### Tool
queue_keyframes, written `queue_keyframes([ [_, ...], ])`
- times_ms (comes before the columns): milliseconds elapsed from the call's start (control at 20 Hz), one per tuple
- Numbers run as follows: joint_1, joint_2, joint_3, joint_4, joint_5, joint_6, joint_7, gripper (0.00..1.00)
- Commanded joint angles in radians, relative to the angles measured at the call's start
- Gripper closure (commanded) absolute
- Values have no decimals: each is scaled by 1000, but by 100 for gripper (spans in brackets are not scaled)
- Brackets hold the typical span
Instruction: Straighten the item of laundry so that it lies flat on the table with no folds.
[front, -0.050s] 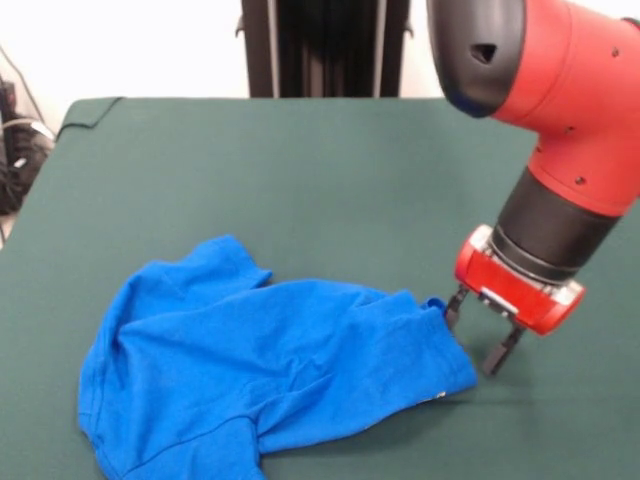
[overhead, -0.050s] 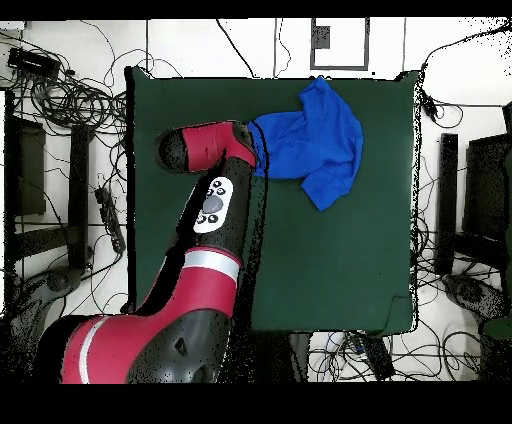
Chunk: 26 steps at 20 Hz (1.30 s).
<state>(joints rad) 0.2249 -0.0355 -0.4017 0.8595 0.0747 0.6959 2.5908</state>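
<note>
The item of laundry (front, -0.050s: 270, 375), a plain bright blue T-shirt, lies crumpled with folds on the near left of the green table (front, -0.050s: 330, 170). My gripper (front, -0.050s: 478, 332) hangs just off the shirt's right edge, open. Its left fingertip (front, -0.050s: 453, 308) sits right beside the shirt's upper right corner, and nothing lies between the fingers. In the overhead view the item of laundry (overhead, -0.050s: 318, 140) lies bunched near the table's (overhead, -0.050s: 330, 250) top edge. There the arm's red wrist (overhead, -0.050s: 215, 143) reaches its left edge and covers the gripper.
The arm's red and black body (overhead, -0.050s: 215, 240) stretches over the table's left half in the overhead view. Cables (overhead, -0.050s: 70, 95) and dark stands surround the table. A black post (front, -0.050s: 325, 45) stands behind the table's far edge.
</note>
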Motion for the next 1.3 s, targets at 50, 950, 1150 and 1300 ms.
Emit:
queue_keyframes([
  [50,-30,-52,170,184,-79,43,-218,0],
  [950,-54,37,144,43,-189,311,-195,0],
  [1150,-37,20,94,21,-226,424,-178,0],
  [1300,-54,9,111,11,-241,478,-184,0],
])
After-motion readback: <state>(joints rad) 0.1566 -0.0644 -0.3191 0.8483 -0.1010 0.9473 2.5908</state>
